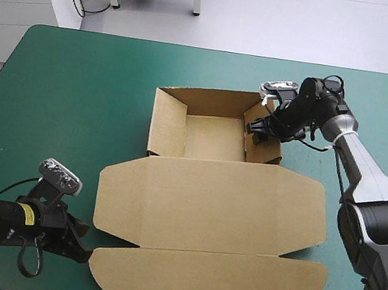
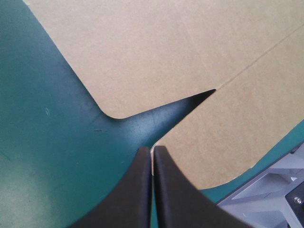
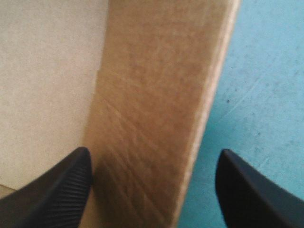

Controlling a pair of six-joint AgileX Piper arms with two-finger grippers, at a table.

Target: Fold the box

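Note:
The brown box lies mid-table, its tray part at the far side with the back, left and right walls raised. The lid panel and the front flap lie flat on the near side. My right gripper is open and straddles the tray's right wall, one finger inside the tray and one outside; in its own view the gripper has that wall between its fingers. My left gripper is shut, raised above the cover, its tip over the notch between lid and front flap.
The teal-green cover stretches wide to the left of the box and shows again beyond the tray's right wall. The front flap reaches close to the table's near edge.

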